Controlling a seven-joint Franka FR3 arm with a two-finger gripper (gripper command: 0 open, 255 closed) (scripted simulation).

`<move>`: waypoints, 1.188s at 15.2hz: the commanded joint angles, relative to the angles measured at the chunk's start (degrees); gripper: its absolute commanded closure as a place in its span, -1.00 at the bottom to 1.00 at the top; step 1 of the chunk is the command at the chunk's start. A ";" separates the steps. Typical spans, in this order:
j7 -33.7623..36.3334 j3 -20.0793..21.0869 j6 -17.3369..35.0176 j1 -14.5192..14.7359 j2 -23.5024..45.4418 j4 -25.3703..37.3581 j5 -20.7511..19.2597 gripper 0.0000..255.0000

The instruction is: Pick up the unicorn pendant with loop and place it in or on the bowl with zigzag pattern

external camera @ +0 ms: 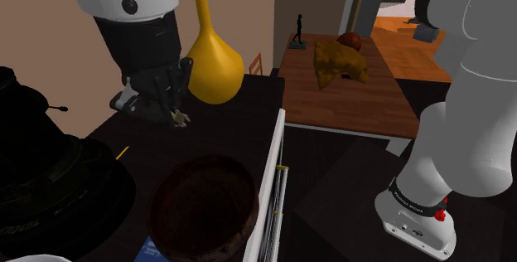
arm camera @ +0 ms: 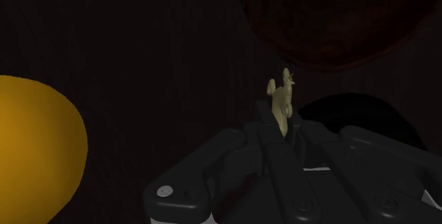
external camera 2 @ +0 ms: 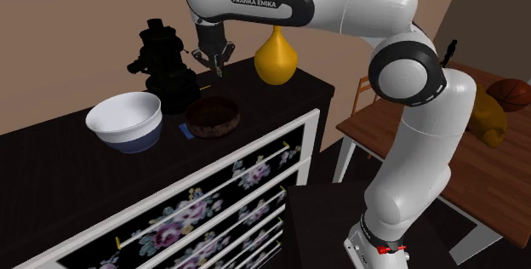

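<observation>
Wrist view: gripper (arm camera: 282, 132) clamped on pendant (arm camera: 282, 96), a small tan matte unicorn, held above the dark top (arm camera: 142, 45). We judge the carry is in hand; next we must cross to the bowl (arm camera: 340, 17) close by (round, dark brown, rough-looking), then lower and release. Smooth yellow vase (arm camera: 35, 144) beside.

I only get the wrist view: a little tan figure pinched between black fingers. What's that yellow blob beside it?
Observer: A yellow gourd-shaped vase with a tall narrow neck, standing on the dark cabinet top.
Visitor: And the dark round thing ahead?
Observer: A dark brown bowl. To its left in the second exterior view stands a white bowl with a blue base.
Visitor: What carries the fingers?
Observer: The hand, clasping the small tan unicorn pendant, hangs from a white arm lettered FRANKA EMIKA.
</observation>
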 commanded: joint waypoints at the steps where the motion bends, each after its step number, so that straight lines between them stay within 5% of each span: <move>1: 1.87 0.80 0.82 0.59 -2.64 -3.36 1.20 1.00; 7: 7.36 3.34 1.44 3.15 -7.73 -8.98 3.59 1.00; 18: 7.48 2.81 11.15 2.64 -10.06 -20.52 4.87 1.00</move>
